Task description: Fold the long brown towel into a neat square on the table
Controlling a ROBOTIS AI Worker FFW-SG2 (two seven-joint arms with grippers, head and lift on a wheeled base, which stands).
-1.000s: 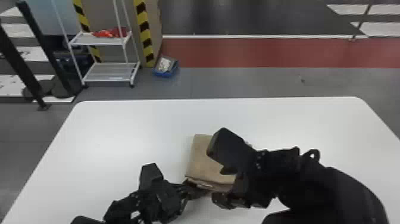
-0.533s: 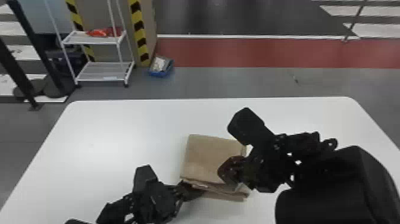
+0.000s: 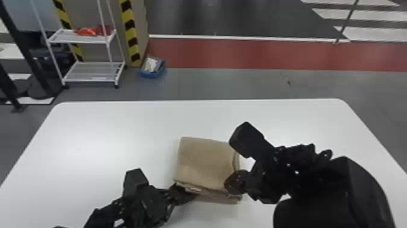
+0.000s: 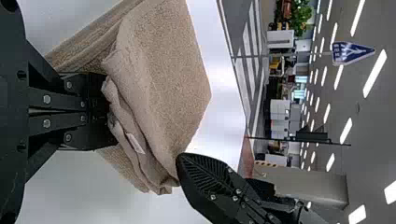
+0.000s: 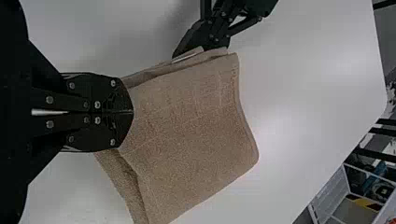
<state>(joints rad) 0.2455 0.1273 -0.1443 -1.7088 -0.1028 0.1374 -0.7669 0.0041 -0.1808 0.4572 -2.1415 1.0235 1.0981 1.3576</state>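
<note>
My left gripper (image 3: pixel 181 194) is at the near left corner of the towel (image 3: pixel 203 163), its fingers drawn together and clamped on the folded layers there. In the left wrist view the tips of my left gripper (image 4: pixel 105 112) go in among those layers, where the cloth hides them. A small white label (image 4: pixel 135 142) pokes out of the folds just beside them.

My right gripper (image 3: pixel 236 182) is across the near edge from my left one, over the right side of the towel close to its near corner. In the right wrist view the fingers of my right gripper (image 5: pixel 123 112) meet along their length, with cloth showing under and around their tips; I can't make out any of it between them.

The towel lies on the white table (image 3: pixel 106 127), between my two grippers and reaching forward from them. It is folded into a thick, compact block, nearly square. The top is fairly smooth, while the edge nearest my grippers is uneven, with stacked layers showing and a lower one sticking out toward me past the upper ones.

Well ahead of my left gripper and off to its left, past the table's far edge, a white shelf rack (image 3: pixel 94 71) stands on the floor, with a blue bin (image 3: pixel 153 71) just to its right
</note>
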